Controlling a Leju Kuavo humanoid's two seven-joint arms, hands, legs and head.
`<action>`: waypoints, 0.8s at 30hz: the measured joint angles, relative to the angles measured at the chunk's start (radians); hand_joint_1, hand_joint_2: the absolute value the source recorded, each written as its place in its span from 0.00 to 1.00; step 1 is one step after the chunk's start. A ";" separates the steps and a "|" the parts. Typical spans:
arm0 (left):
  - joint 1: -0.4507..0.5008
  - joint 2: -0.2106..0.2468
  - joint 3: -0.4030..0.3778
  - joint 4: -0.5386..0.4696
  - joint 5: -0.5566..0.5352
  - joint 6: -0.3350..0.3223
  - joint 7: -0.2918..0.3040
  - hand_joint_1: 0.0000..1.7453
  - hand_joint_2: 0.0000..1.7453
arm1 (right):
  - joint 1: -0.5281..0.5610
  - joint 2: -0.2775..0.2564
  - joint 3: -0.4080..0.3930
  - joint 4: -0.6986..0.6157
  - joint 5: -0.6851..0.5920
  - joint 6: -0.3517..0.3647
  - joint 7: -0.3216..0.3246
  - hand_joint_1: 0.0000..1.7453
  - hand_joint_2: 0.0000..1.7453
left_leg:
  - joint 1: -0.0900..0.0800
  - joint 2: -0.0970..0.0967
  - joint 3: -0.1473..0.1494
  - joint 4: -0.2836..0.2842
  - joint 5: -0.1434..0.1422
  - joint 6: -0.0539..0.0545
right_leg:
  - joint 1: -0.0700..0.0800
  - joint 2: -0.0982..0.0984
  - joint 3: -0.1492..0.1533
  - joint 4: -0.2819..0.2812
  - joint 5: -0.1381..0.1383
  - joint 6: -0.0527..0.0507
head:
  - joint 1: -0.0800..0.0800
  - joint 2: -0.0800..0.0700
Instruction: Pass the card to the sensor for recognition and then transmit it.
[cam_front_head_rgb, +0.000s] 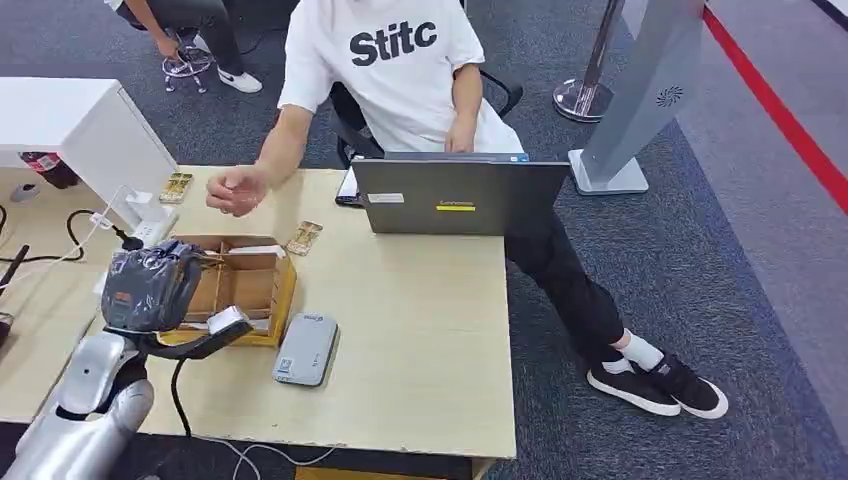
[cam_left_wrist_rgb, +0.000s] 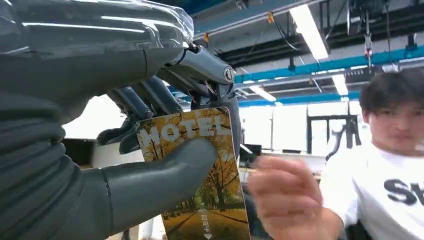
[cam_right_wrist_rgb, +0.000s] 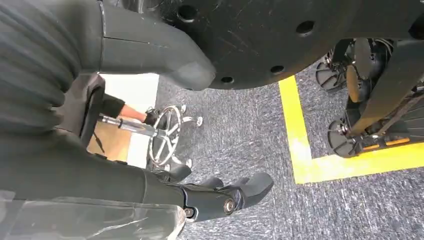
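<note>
The head view looks steeply down on the table (cam_front_head_rgb: 420, 330) and seated person (cam_front_head_rgb: 400, 70), whom the close, upward-tilted left wrist view shares; the right wrist view faces the carpet (cam_right_wrist_rgb: 240, 150).

Office: desk (cam_front_head_rgb: 420, 330), laptop (cam_front_head_rgb: 460, 197), grey carpet (cam_front_head_rgb: 720, 260)

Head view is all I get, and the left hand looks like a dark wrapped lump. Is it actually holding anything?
Observer: Yes. In the left wrist view the left hand pinches a card between thumb and fingers.
Operator: What sort of card?
Observer: It shows yellow autumn trees and the word HOTEL.
Operator: Is the person near it?
Observer: The person's hand is raised close beside the card, blurred, not touching it.
Operator: And the other arm?
Observer: The right hand hangs over grey carpet, holding nothing.
</note>
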 joint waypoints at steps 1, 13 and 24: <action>-0.010 0.000 0.004 0.000 0.002 0.000 0.001 1.00 1.00 | 0.000 0.000 0.001 0.000 0.000 0.000 0.000 0.00 1.00 | 0.000 0.000 0.000 0.000 0.000 0.000 | 0.000 0.000 0.000 0.000 0.000 0.000 | 0.000 0.000; -0.110 0.005 0.017 0.023 0.002 -0.005 0.012 1.00 1.00 | -0.006 0.000 0.016 0.000 0.000 0.000 0.006 0.00 1.00 | 0.000 0.000 0.000 0.000 0.000 0.000 | 0.000 0.000 0.000 0.000 0.000 0.000 | 0.000 0.000; -0.113 0.005 0.017 0.036 0.000 0.017 0.013 0.00 1.00 | -0.007 0.000 0.020 0.000 0.000 -0.002 0.008 0.00 1.00 | 0.000 0.001 -0.001 0.000 0.000 0.000 | 0.000 0.001 -0.001 0.000 0.000 0.000 | 0.000 0.000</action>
